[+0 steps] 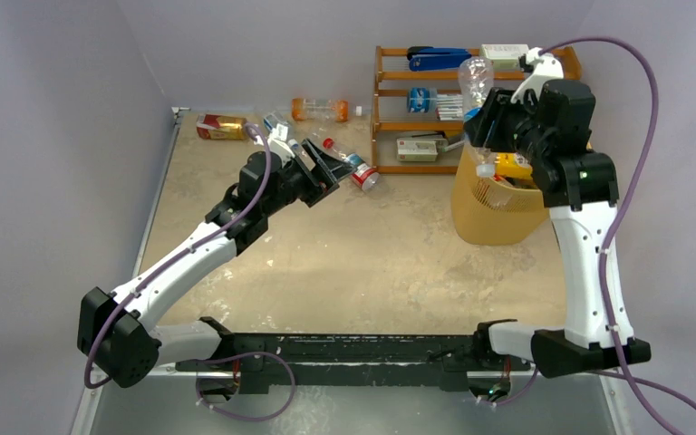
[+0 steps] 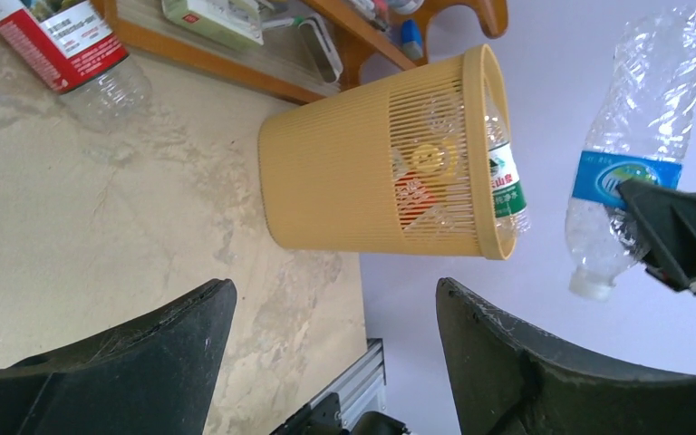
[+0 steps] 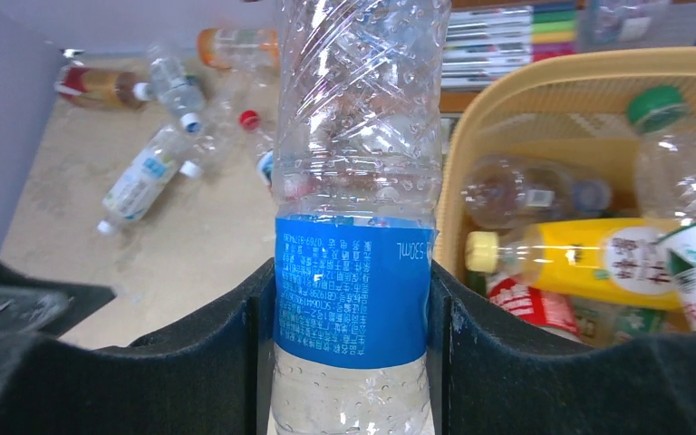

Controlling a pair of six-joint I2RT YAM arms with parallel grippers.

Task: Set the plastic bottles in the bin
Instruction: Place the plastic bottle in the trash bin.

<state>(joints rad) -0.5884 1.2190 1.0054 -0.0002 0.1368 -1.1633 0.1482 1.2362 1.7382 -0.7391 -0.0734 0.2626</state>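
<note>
Drop-off step: we see the right end effector (image 3: 353, 313) gripping the blue-label bottle (image 3: 355, 127) just above the bin (image 3: 544, 65) rim. Next: centre over the bin, release; left end effector (image 2: 335, 349) spread wide, empty.

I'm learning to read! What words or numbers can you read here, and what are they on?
"530mL": upside down on the blue label of the clear bottle in the right gripper.
On the green-labelled bottle in the bin: Chinese characters, including 山泉 ("mountain spring").
Everything else: too small to read.
</note>
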